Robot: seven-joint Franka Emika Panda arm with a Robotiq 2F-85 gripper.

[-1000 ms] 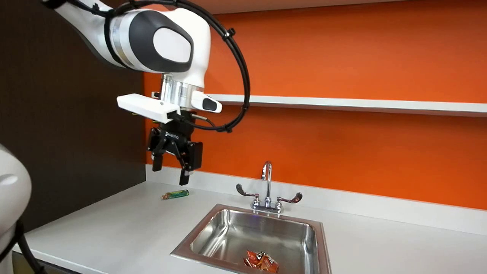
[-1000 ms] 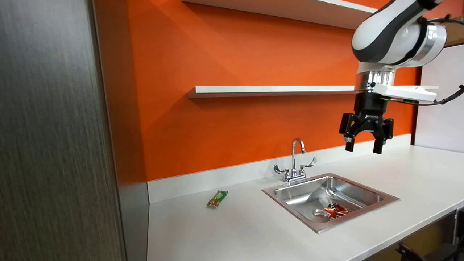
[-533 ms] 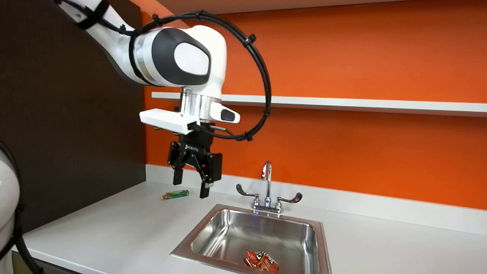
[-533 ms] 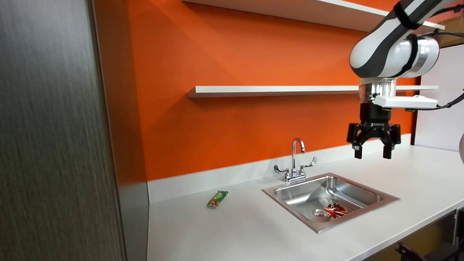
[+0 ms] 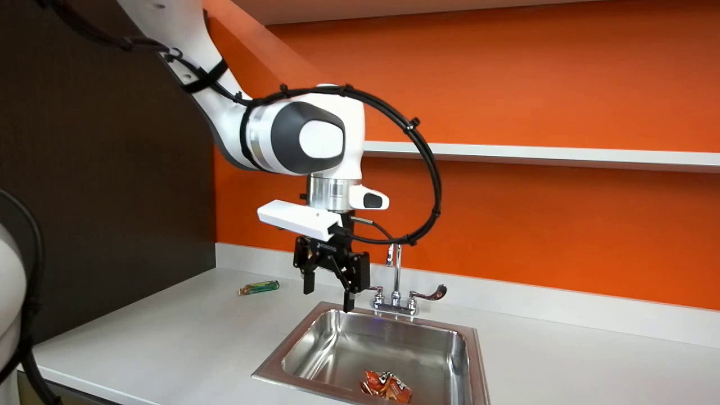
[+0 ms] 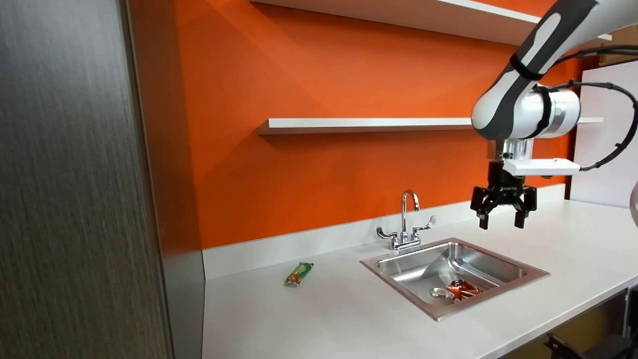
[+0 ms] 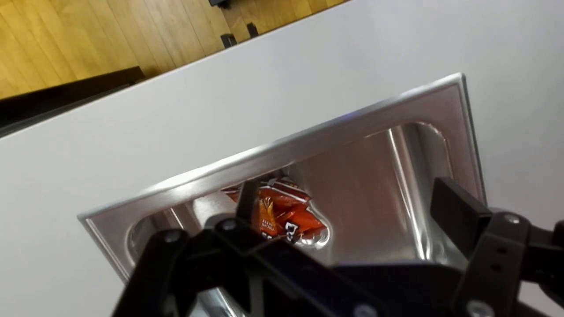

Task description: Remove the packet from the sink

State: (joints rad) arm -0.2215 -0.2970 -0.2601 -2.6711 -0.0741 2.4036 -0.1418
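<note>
Since the earlier frames, the arm (image 5: 304,138) is lowering its gripper (image 5: 329,298) and carrying it toward the sink (image 5: 405,340); the packet (image 5: 387,387) and the green wrapper (image 6: 299,273) are staying in place.

Tool state: the two fingers (image 7: 460,215) are standing wide apart and holding nothing. The gripper is hanging in the air, higher than the counter (image 6: 319,319) and well apart from the packet.

Packet location: the packet is lying crumpled on the bottom of the sink, near the front rim (image 7: 335,134) and at the drain (image 6: 438,292). In the wrist view, one finger is hiding part of it.

Progress: only the approach is apparently running, and the packet is still awaiting removal. Contact, grasp, lift clear of the sink and release outside it are all remaining. In the wrist view, the packet is showing toward one side of the gap, so the gripper is probably needing a sideways shift before going down. The front rim is possibly limiting room for a finger, so the descent is likely calling for care there.
</note>
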